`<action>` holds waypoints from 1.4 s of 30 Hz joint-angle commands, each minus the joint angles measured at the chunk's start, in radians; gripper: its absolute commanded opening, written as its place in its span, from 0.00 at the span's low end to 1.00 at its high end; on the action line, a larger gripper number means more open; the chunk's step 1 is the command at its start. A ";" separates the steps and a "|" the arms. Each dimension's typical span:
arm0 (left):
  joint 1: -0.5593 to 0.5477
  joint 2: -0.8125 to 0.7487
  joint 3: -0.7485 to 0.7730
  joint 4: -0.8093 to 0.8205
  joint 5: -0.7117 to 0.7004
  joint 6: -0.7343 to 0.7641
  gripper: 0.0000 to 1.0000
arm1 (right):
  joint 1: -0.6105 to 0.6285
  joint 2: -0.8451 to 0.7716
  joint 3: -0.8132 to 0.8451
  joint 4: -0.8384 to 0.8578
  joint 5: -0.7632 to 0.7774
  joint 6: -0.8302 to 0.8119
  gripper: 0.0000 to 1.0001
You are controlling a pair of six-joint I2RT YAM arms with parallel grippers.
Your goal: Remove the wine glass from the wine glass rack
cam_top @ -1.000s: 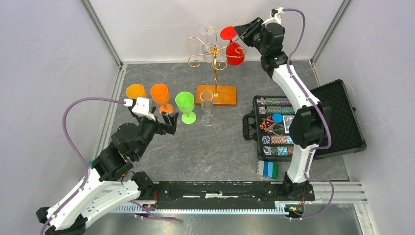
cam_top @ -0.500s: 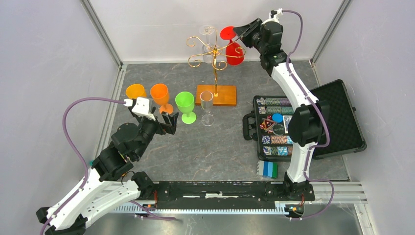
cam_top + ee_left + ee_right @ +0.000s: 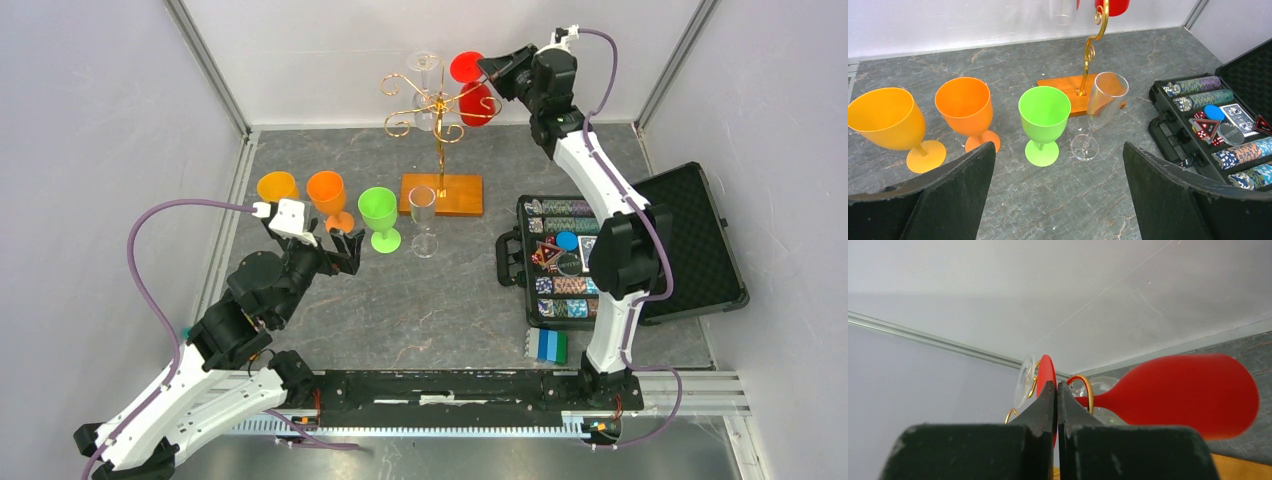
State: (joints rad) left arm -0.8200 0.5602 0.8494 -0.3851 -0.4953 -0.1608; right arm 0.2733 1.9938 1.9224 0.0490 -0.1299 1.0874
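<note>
Wine glass [image 3: 1193,390] foot edge between the almost-touching right jaws

On the grey marbled table [image 3: 440,300] we count four stemmed glasses standing upright in a row at about ten o'clock. From the left they are a yellow goblet [image 3: 277,186], an orange goblet [image 3: 326,190] just beside it, a green goblet [image 3: 378,210], and a clear flute [image 3: 423,203] at the right end. At three o'clock we see an open black case [image 3: 705,240] holding rows of poker chips [image 3: 565,285] and red dice [image 3: 1204,135]. Near it, at five o'clock, sits a small blue and green box [image 3: 550,345].
</note>
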 commanded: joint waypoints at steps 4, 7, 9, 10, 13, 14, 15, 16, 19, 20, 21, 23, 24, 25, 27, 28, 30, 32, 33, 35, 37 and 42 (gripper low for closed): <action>-0.001 -0.009 0.000 0.043 -0.014 0.025 1.00 | 0.008 -0.146 -0.195 0.195 0.109 0.074 0.00; -0.001 -0.013 0.000 0.043 -0.014 0.026 1.00 | 0.007 -0.183 -0.224 0.205 0.157 0.076 0.00; -0.001 -0.011 0.001 0.045 -0.014 0.024 1.00 | 0.008 -0.197 -0.234 0.202 0.167 0.076 0.00; -0.001 -0.012 0.000 0.045 -0.013 0.023 1.00 | 0.007 -0.202 -0.237 0.195 0.169 0.079 0.00; 0.000 -0.011 0.000 0.045 -0.011 0.023 1.00 | 0.008 -0.226 -0.279 0.226 0.169 0.099 0.00; -0.001 -0.014 -0.001 0.045 -0.011 0.023 1.00 | 0.007 -0.234 -0.293 0.243 0.168 0.104 0.00; -0.001 -0.014 0.000 0.045 -0.009 0.023 1.00 | 0.007 -0.240 -0.300 0.249 0.172 0.106 0.00; 0.000 -0.015 0.001 0.045 -0.009 0.023 1.00 | 0.007 -0.242 -0.301 0.257 0.174 0.103 0.00; -0.001 -0.020 0.000 0.044 -0.009 0.021 1.00 | 0.006 -0.239 -0.288 0.249 0.180 0.101 0.00; -0.001 -0.021 -0.001 0.044 -0.009 0.020 1.00 | 0.006 -0.240 -0.288 0.249 0.180 0.100 0.00; 0.000 -0.022 -0.001 0.043 -0.009 0.020 1.00 | 0.006 -0.244 -0.290 0.240 0.189 0.099 0.00; -0.001 -0.024 -0.003 0.042 -0.009 0.018 1.00 | 0.006 -0.252 -0.301 0.239 0.203 0.099 0.00; -0.001 -0.025 -0.003 0.043 -0.009 0.018 1.00 | 0.006 -0.255 -0.301 0.227 0.218 0.096 0.00; -0.001 -0.025 -0.003 0.042 -0.009 0.018 1.00 | 0.006 -0.258 -0.302 0.224 0.230 0.091 0.00; -0.001 -0.027 -0.002 0.041 -0.009 0.020 1.00 | 0.006 -0.252 -0.285 0.209 0.257 0.075 0.00; -0.001 -0.027 -0.001 0.042 -0.009 0.020 1.00 | 0.007 -0.246 -0.272 0.198 0.268 0.069 0.00; -0.001 -0.027 -0.001 0.041 -0.008 0.019 1.00 | 0.004 -0.221 -0.235 0.185 0.275 0.059 0.00; -0.001 -0.029 0.000 0.040 -0.008 0.018 1.00 | 0.004 -0.200 -0.207 0.172 0.270 0.056 0.00; -0.001 -0.030 -0.002 0.040 -0.009 0.018 1.00 | 0.003 -0.189 -0.190 0.161 0.271 0.054 0.00; -0.001 -0.032 -0.003 0.038 -0.011 0.018 1.00 | 0.003 -0.174 -0.173 0.155 0.271 0.057 0.00; 0.000 -0.033 -0.002 0.038 -0.011 0.020 1.00 | 0.001 -0.163 -0.156 0.142 0.276 0.055 0.00; -0.001 -0.032 -0.004 0.040 -0.013 0.021 1.00 | 0.001 -0.177 -0.168 0.104 0.273 0.054 0.00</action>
State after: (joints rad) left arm -0.8200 0.5335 0.8494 -0.3855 -0.4953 -0.1612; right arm 0.2794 1.8244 1.7206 0.1761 0.1169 1.1542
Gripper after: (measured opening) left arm 0.994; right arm 0.011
